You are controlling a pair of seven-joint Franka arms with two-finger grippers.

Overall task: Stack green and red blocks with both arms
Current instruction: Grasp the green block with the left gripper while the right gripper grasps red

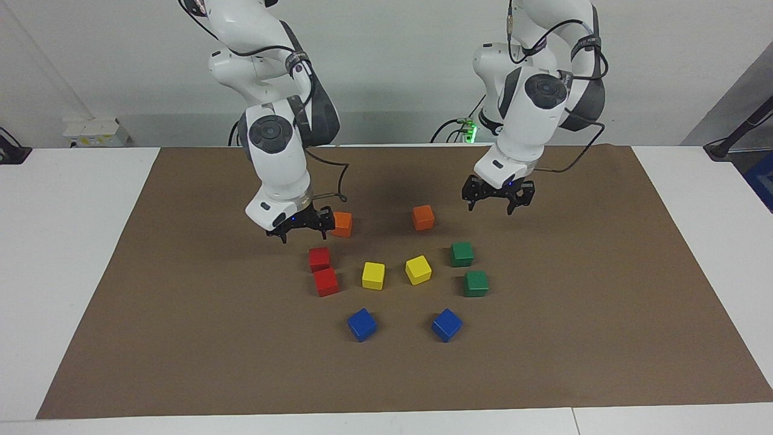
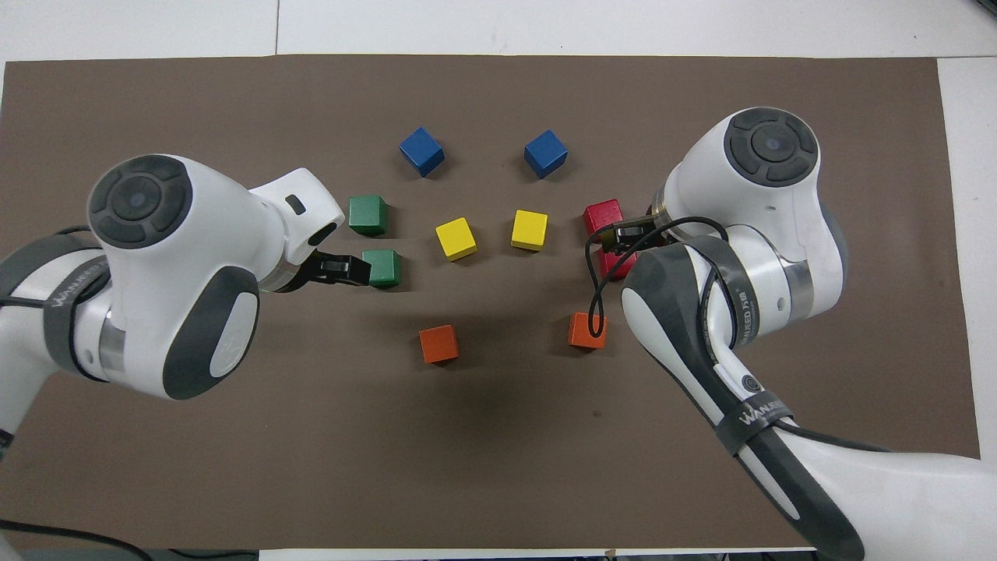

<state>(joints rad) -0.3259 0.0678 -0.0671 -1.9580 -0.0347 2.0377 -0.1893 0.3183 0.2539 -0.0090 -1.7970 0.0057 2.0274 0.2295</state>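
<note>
The two blue cubes [image 1: 362,324] lie farthest from the robots and are not part of the job; nearer to the robots stand the two red blocks [image 1: 323,270], touching each other toward the right arm's end, and the two green blocks [image 1: 469,269], near each other toward the left arm's end, none stacked yet. The right gripper [image 1: 300,228] hangs spread and empty above the red blocks, and the left gripper [image 1: 498,196] hangs spread and empty above the mat. I think each should descend straight over its nearer block, and the right fingers must avoid pushing the touching neighbour.

Brown mat [image 1: 181,338] (on white table [image 1: 60,241]), two orange cubes [image 1: 423,217], yellow [image 1: 373,275], blue [image 1: 362,324]
</note>
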